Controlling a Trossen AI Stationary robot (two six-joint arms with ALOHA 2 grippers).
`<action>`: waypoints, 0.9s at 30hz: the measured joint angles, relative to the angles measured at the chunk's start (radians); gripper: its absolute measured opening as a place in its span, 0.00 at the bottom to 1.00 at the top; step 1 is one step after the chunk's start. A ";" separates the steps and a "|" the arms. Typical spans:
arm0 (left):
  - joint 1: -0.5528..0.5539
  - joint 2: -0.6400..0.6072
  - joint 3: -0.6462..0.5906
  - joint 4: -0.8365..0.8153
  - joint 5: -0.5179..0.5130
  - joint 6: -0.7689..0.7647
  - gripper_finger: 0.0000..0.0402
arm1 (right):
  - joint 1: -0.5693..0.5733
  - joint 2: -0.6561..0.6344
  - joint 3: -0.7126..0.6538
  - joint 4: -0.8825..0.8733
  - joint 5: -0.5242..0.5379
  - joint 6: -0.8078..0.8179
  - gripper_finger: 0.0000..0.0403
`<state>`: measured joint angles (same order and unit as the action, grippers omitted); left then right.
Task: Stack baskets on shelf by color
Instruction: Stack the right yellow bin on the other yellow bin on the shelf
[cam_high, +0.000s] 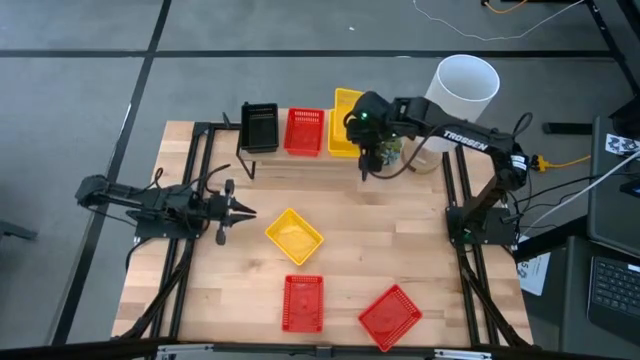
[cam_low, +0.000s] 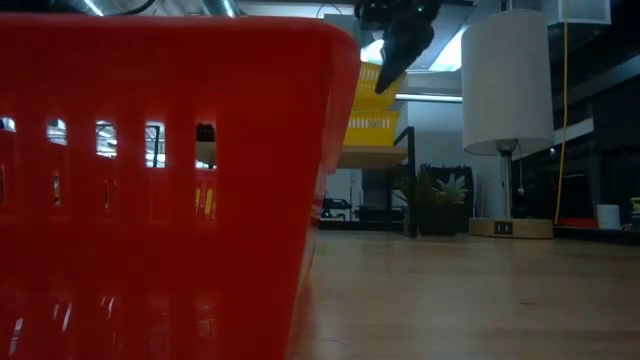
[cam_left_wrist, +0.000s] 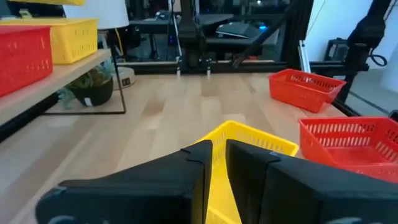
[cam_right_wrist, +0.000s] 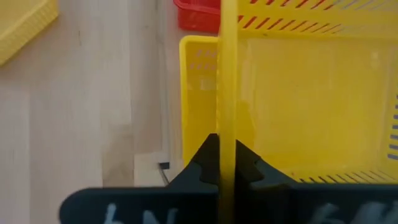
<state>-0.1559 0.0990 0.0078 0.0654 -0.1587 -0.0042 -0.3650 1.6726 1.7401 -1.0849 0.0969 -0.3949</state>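
My right gripper (cam_high: 366, 150) is over the shelf's (cam_high: 275, 157) right end, shut on a yellow basket (cam_right_wrist: 311, 124). That basket hangs tilted (cam_low: 372, 78) above another yellow basket (cam_low: 372, 125) resting on the shelf. A red basket (cam_high: 305, 131) and a black one (cam_high: 260, 127) stand to its left on the shelf. A third yellow basket (cam_high: 294, 236) lies on the tabletop. My left gripper (cam_high: 250, 212) is level just to the left of it, its fingers a narrow gap apart (cam_left_wrist: 217, 180), and a strip of bare table shows between the two. Two red baskets (cam_high: 302, 302) (cam_high: 390, 316) lie near the table's front edge. My right gripper pinches one side wall (cam_right_wrist: 227, 93) of the yellow basket, which runs edge-on between the two fingers, one inside and one outside. The fingers (cam_low: 400, 45) come from above, slanting down. The basket is lifted clear and tilted over the shelf's yellow basket (cam_right_wrist: 199, 93).
A white lamp shade (cam_high: 467, 80) stands past the shelf's right end, and a small potted plant (cam_low: 440, 190) sits beneath the shelf. In the low view a red basket (cam_low: 160, 180) close to the camera fills the left side. Bare tabletop lies between the shelf and the loose baskets.
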 joint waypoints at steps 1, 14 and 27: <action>0.005 -0.001 0.000 -0.003 0.003 -0.014 0.09 | -0.005 0.000 0.000 0.001 -0.018 0.000 0.00; 0.016 -0.002 0.000 -0.008 -0.011 -0.063 0.08 | -0.017 0.024 -0.001 -0.010 -0.075 0.042 0.00; 0.016 -0.001 0.000 -0.023 -0.012 -0.064 0.09 | -0.020 0.039 -0.013 -0.013 -0.072 0.070 0.07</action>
<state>-0.1402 0.0978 0.0078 0.0422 -0.1706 -0.0685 -0.3851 1.7114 1.7275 -1.0981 0.0249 -0.3248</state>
